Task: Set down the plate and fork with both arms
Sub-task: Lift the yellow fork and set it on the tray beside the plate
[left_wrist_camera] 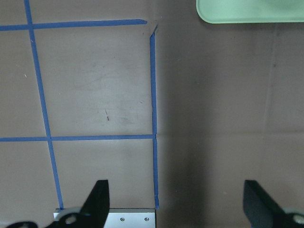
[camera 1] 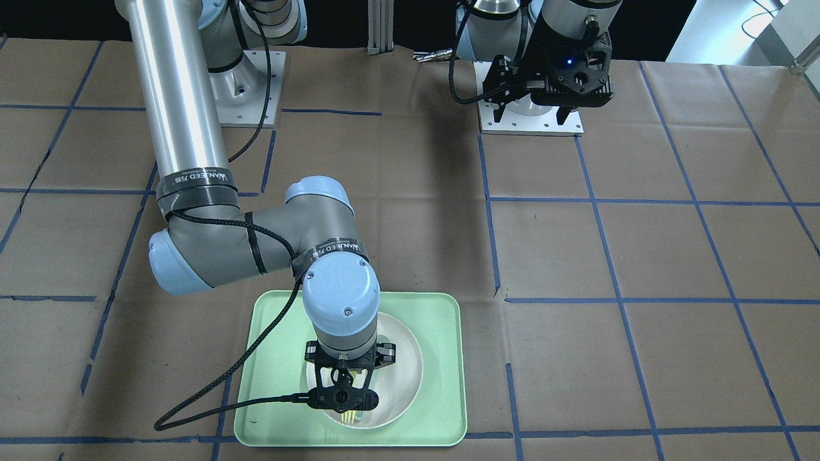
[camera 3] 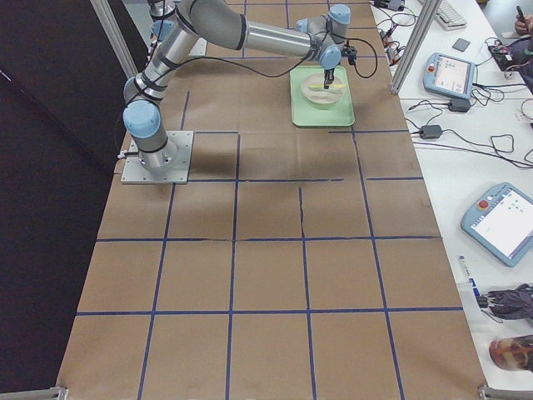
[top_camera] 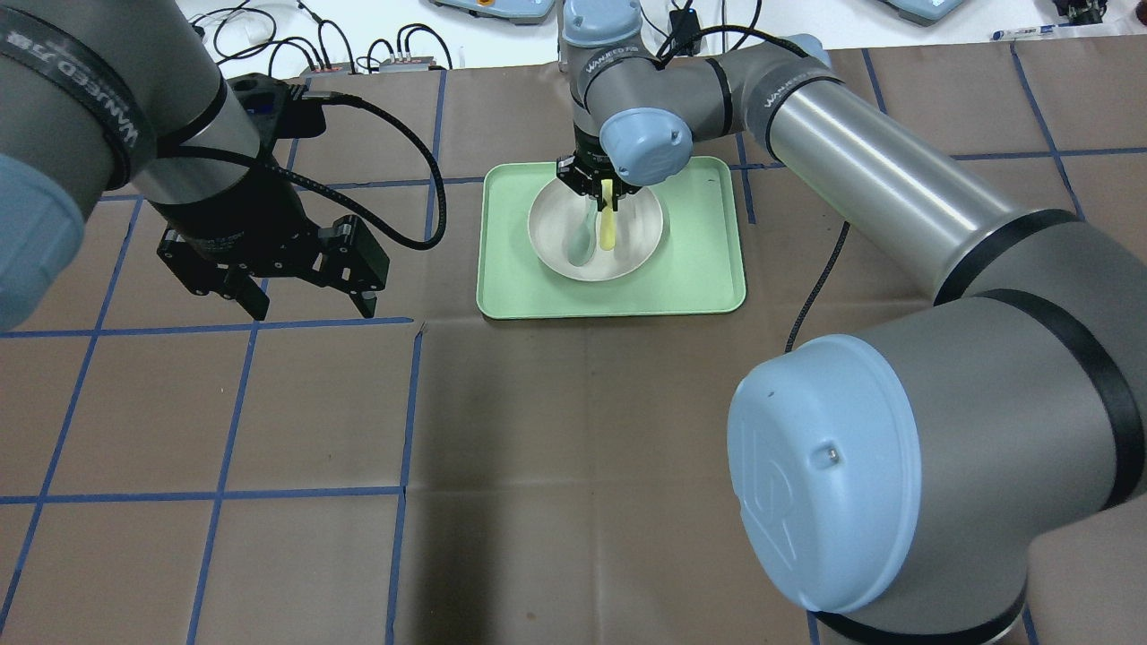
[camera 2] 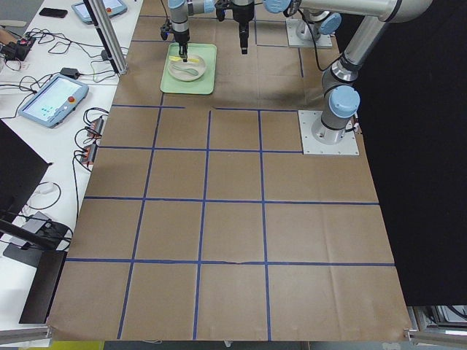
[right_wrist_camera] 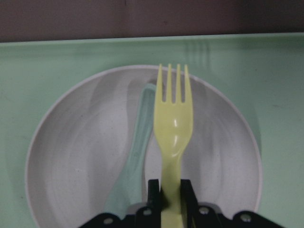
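The off-white plate [top_camera: 642,224] sits in the light-green tray [top_camera: 699,269], also in the front view [camera 1: 405,362] and the right wrist view [right_wrist_camera: 71,156]. My right gripper [top_camera: 602,190] is shut on the handle of the pale-yellow fork [right_wrist_camera: 173,128] and holds it over the plate, tines pointing away from the wrist. The fork also shows from overhead [top_camera: 608,224]. I cannot tell whether it touches the plate. My left gripper [top_camera: 311,309] is open and empty, above bare table left of the tray; its fingertips [left_wrist_camera: 97,199] are spread wide.
A grey-green spoon [right_wrist_camera: 135,156] lies in the plate beside the fork, to its left in the right wrist view. The tray's corner [left_wrist_camera: 247,12] shows at the top of the left wrist view. Blue tape lines cross the brown table cover.
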